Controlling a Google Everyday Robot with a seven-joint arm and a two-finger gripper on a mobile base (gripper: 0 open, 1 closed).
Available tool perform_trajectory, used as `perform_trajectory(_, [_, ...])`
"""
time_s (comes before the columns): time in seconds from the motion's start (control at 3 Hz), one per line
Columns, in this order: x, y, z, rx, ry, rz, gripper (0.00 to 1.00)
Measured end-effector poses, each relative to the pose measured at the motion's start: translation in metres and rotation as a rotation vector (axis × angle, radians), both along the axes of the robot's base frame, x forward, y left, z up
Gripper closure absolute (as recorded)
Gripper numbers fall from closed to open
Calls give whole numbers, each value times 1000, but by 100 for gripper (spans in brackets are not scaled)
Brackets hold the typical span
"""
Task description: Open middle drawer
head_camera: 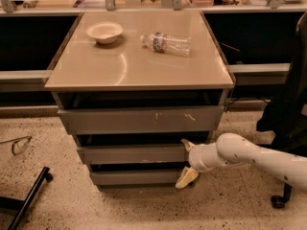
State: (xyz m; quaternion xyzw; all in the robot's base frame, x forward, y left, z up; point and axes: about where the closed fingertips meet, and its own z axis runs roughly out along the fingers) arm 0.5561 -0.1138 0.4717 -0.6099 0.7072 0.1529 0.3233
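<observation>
Camera view, looking down on a cabinet (136, 71) with three stacked grey drawer fronts.

Middle drawer (129, 154): lies between the scratched top drawer (141, 120) at 12 o'clock and the narrow bottom drawer (136, 177) at 6 o'clock. Its front is plain, with no handle. A dark gap runs along its upper edge. How far it stands out from the cabinet cannot be told.

Gripper (186, 162): sits at the right end of the middle drawer, at 3 o'clock from the drawer's centre. Its fingers are spread apart, one above the other. The upper finger (186, 144) is at the drawer front's top right corner. The lower finger (187, 177) hangs at 6 o'clock from it, in front of the right end of the bottom drawer. The front's right end falls between the two fingers. Contact with the front cannot be confirmed.

Arm (254, 156): white, entering from 4 o'clock of the frame and running low over the floor (144, 207) to the gripper.

Cabinet top: a bowl (104, 32) stands upright toward 11 o'clock. A bottle (165, 42) lies on its side toward 1 o'clock, well apart from the bowl.

Surroundings: glasses (19, 145) lie on the floor at 9 o'clock of the cabinet. A dark chair (288, 109) stands at 3 o'clock.
</observation>
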Motion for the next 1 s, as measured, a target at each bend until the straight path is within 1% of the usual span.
perform_trajectory(0.33, [0, 0, 0, 0, 0, 0, 0])
perform_trajectory(0.67, [21, 11, -8, -23, -11, 25, 0])
perform_trajectory(1.0, [54, 21, -28, -40, -13, 41, 0])
